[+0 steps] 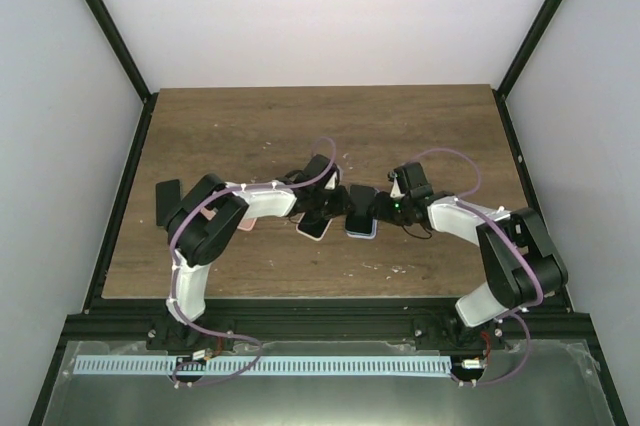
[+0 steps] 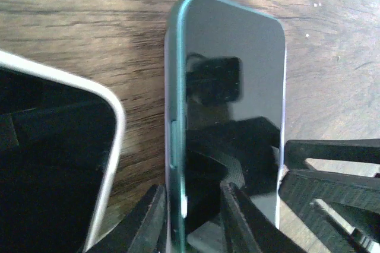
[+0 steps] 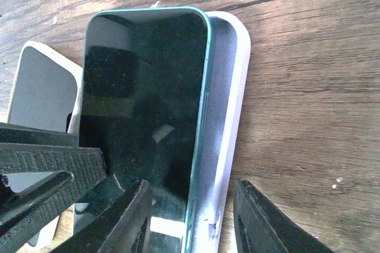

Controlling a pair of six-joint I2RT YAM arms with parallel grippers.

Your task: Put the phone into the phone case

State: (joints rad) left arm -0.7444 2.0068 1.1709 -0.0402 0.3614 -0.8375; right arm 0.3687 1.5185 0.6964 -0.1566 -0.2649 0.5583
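Observation:
The phone [image 3: 142, 98] has a dark screen and a teal rim. It lies tilted in the pale lilac case [image 3: 228, 104], whose right wall shows beside it. It also shows in the left wrist view [image 2: 237, 57] and mid-table in the top view [image 1: 362, 224]. My right gripper [image 3: 193, 223] is open, one finger over the screen and the other on the table right of the case. My left gripper [image 2: 193, 223] is open and straddles the phone's left edge, one finger on the screen. The two grippers meet over the phone in the top view, left [image 1: 345, 208] and right [image 1: 373, 208].
A second phone in a white case [image 2: 53, 164] lies just left of the task phone, also seen in the top view [image 1: 313, 228] and the right wrist view [image 3: 41, 92]. A dark flat object [image 1: 167, 202] stands near the table's left edge.

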